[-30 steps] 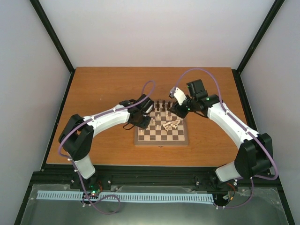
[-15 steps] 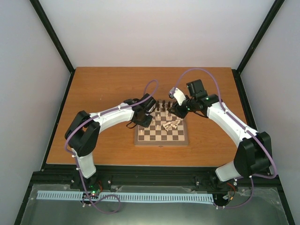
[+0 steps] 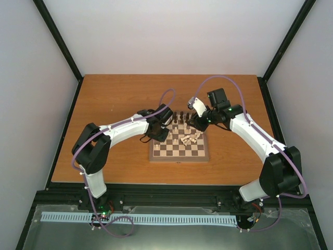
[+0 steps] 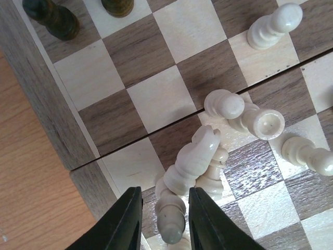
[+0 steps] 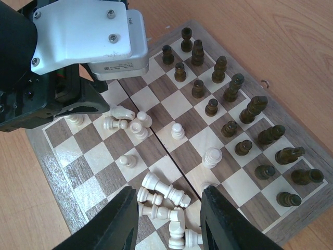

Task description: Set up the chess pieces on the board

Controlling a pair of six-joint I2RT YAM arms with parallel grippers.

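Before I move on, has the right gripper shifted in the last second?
No. The right gripper hangs over the board's far right corner, exactly where it was a second ago.

No text, number or brand can be read in any of the views. In the right wrist view, the left gripper (image 5: pixel 105 105) has a white plastic housing (image 5: pixel 83 31) with a thin strip of what looks like tiny dark print along its lower edge. This print is too small and too blurred to read.
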